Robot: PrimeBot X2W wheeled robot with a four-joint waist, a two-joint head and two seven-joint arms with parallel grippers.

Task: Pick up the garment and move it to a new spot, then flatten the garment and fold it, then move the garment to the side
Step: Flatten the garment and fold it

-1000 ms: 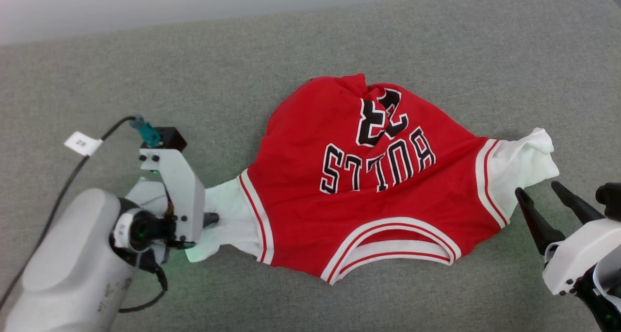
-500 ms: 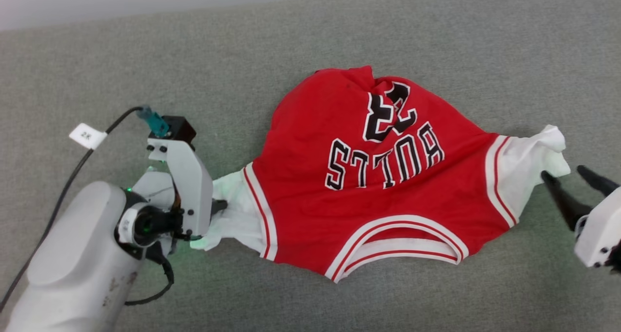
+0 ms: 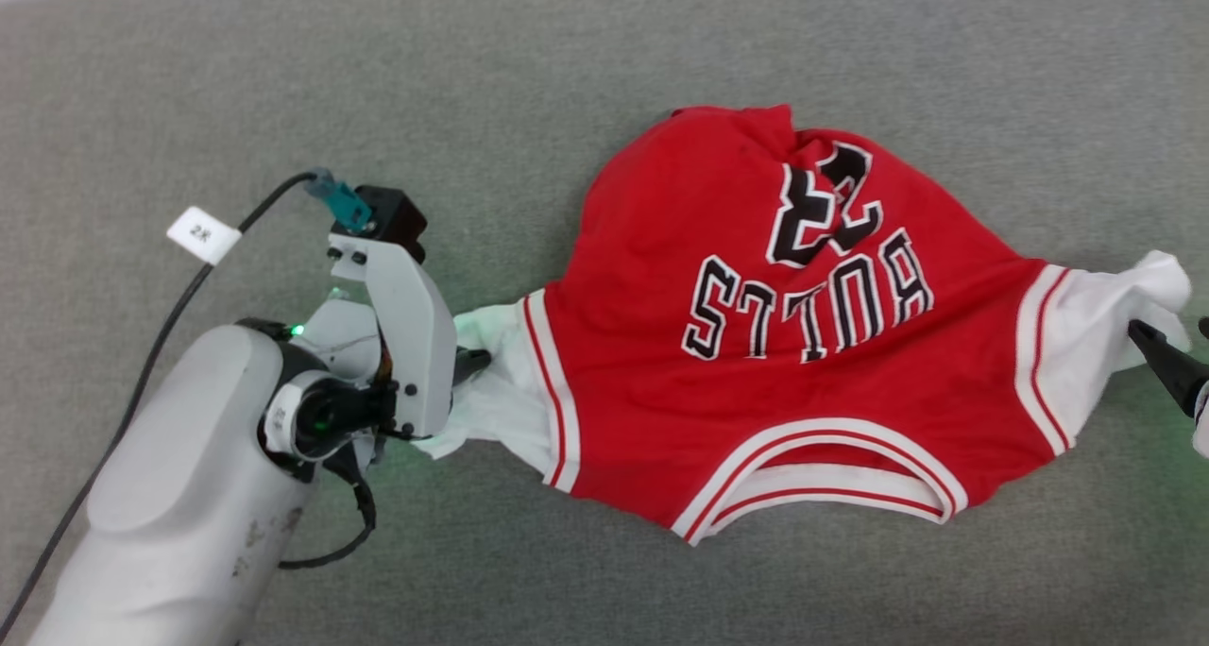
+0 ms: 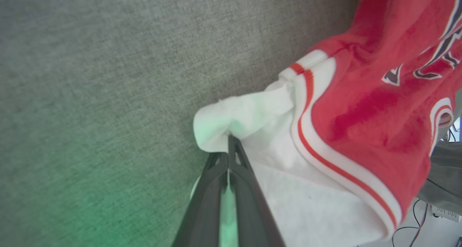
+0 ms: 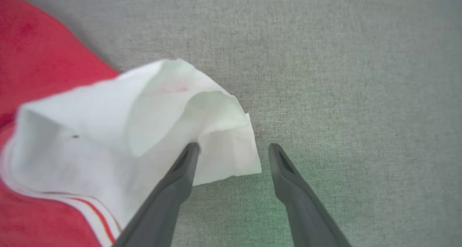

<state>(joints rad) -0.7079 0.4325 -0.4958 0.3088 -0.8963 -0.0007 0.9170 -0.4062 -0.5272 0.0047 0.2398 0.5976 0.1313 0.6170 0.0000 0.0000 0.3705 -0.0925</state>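
Observation:
The garment (image 3: 793,344), a red jersey with white sleeves and black lettering, lies spread on the grey surface (image 3: 604,70). My left gripper (image 3: 469,365) is shut on its left white sleeve (image 3: 496,396); in the left wrist view the fingers (image 4: 231,167) pinch a fold of that sleeve (image 4: 245,113). My right gripper (image 5: 232,149) stands open at the right white sleeve (image 5: 144,131), whose corner lies between its fingers. In the head view one dark finger (image 3: 1166,367) shows at the right edge by that sleeve (image 3: 1096,334).
Grey fabric surface (image 5: 343,59) extends all around the jersey. A black cable with a white tag (image 3: 201,235) runs from my left wrist. Beyond the surface's edge, in the left wrist view, cables and a small device (image 4: 445,212) show.
My left gripper has shut on the left sleeve. The whole head picture has shifted, so the camera moved. My right gripper now stands closer to the right sleeve, at the picture's edge.

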